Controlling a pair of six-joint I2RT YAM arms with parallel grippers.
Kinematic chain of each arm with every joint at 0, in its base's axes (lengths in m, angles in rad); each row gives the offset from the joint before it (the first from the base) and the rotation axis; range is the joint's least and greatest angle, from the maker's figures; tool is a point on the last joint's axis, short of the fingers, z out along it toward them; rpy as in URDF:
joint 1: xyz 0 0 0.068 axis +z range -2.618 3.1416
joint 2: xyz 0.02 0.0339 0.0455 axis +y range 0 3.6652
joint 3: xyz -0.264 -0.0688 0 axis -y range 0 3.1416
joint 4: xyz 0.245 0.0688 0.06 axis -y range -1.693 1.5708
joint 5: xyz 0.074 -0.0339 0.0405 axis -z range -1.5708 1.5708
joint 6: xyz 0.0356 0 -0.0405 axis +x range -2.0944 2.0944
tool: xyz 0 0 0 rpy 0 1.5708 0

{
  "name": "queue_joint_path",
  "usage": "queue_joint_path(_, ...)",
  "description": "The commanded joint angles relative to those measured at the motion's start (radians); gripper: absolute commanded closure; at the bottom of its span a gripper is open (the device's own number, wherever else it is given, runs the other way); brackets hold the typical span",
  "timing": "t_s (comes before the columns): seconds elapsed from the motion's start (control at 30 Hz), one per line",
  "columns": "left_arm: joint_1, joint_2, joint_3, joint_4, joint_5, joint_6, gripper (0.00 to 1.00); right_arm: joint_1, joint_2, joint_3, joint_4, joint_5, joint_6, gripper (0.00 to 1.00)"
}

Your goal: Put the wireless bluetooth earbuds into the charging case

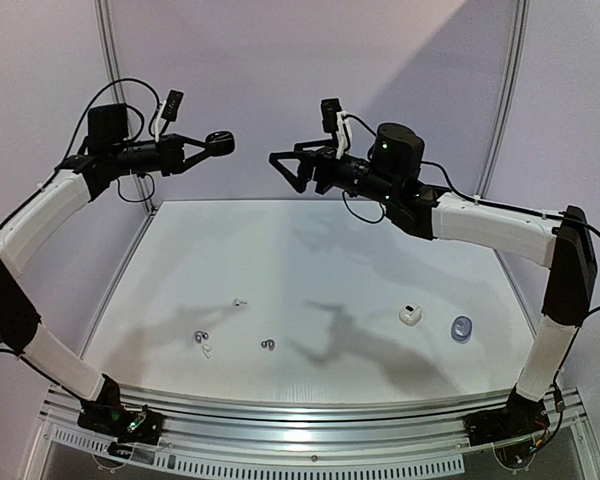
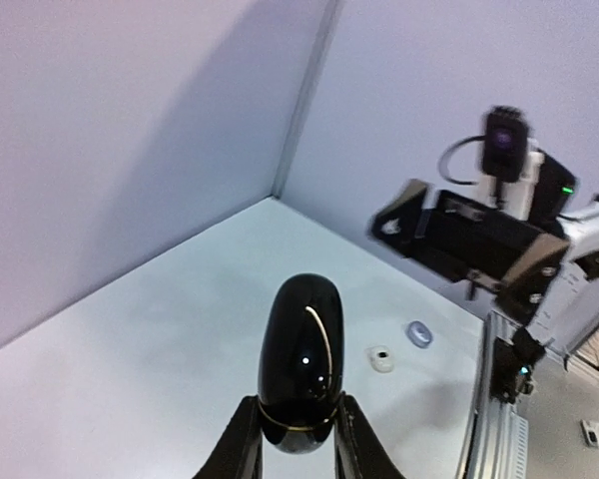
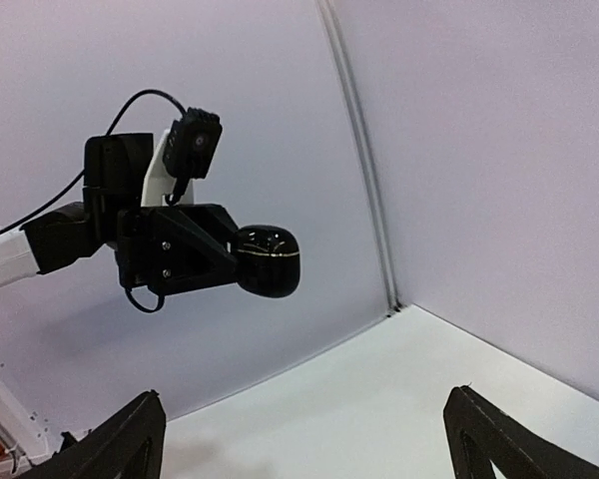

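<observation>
**Q:** Item one: your left gripper?
**A:** Clamped on the glossy black oval charging case, high above the far-left corner of the white table.

**Q:** Your right gripper?
**A:** Jaws wide apart, nothing between them. It is raised over the middle of the far edge and faces the left one across an open gap.

**Q:** The tiny wireless earbuds?
**A:** Loose on the table toward the near-left corner: a single pale bud, a grey-and-white cluster and a darker pair.

**Q:** Other stock?
**A:** A small white case and a pale blue round case, close together but apart, toward the right edge. You have bare table between them and the earbuds, and across the far half.
</observation>
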Motion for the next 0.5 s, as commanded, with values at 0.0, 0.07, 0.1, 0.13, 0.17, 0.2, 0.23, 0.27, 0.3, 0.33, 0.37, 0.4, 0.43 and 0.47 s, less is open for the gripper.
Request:
queue_joint_path(0.0,0.147,0.168,0.014,-0.25,-0.12,-0.002,1.0,-0.015,-0.037,-0.012,-0.149,0.161,-0.002,0.01)
queue_joint_path(0.07,0.193,0.251,0.027,-0.275,-0.11,-0.016,1.0,-0.015,-0.039,-0.016,-0.165,0.154,-0.013,0.01)
queue_joint_path(0.1,0.216,0.291,0.04,-0.294,-0.118,-0.018,1.0,-0.015,-0.041,-0.018,-0.17,0.15,-0.013,0.01)
queue_joint_path(0.13,0.235,0.332,0.059,-0.319,-0.124,-0.015,1.0,-0.015,-0.042,-0.02,-0.176,0.149,-0.012,0.01)
queue_joint_path(0.17,0.244,0.378,0.085,-0.35,-0.138,-0.007,1.0,-0.015,-0.043,-0.021,-0.182,0.149,-0.012,0.01)
queue_joint_path(0.2,0.249,0.422,0.114,-0.385,-0.145,0.007,1.0,-0.014,-0.043,-0.023,-0.186,0.151,-0.01,0.01)
queue_joint_path(0.23,0.25,0.473,0.154,-0.42,-0.143,0.038,1.0,-0.014,-0.044,-0.023,-0.188,0.152,-0.01,0.01)
queue_joint_path(0.27,0.25,0.52,0.195,-0.463,-0.141,0.074,1.0,-0.014,-0.044,-0.024,-0.188,0.151,-0.009,0.01)
queue_joint_path(0.3,0.253,0.571,0.237,-0.497,-0.135,0.091,1.0,-0.014,-0.043,-0.025,-0.188,0.151,-0.008,0.01)
queue_joint_path(0.33,0.255,0.624,0.285,-0.535,-0.13,0.105,1.0,-0.015,-0.044,-0.025,-0.188,0.15,-0.007,0.01)
queue_joint_path(0.37,0.256,0.668,0.33,-0.573,-0.13,0.112,1.0,-0.014,-0.044,-0.025,-0.188,0.149,-0.006,0.01)
queue_joint_path(0.4,0.26,0.714,0.37,-0.599,-0.121,0.124,1.0,-0.015,-0.044,-0.025,-0.19,0.148,-0.007,0.01)
queue_joint_path(0.43,0.262,0.75,0.405,-0.62,-0.113,0.134,1.0,-0.015,-0.045,-0.025,-0.192,0.149,-0.007,0.01)
queue_joint_path(0.47,0.265,0.772,0.421,-0.621,-0.117,0.137,1.0,-0.015,-0.048,-0.026,-0.195,0.15,-0.009,0.01)
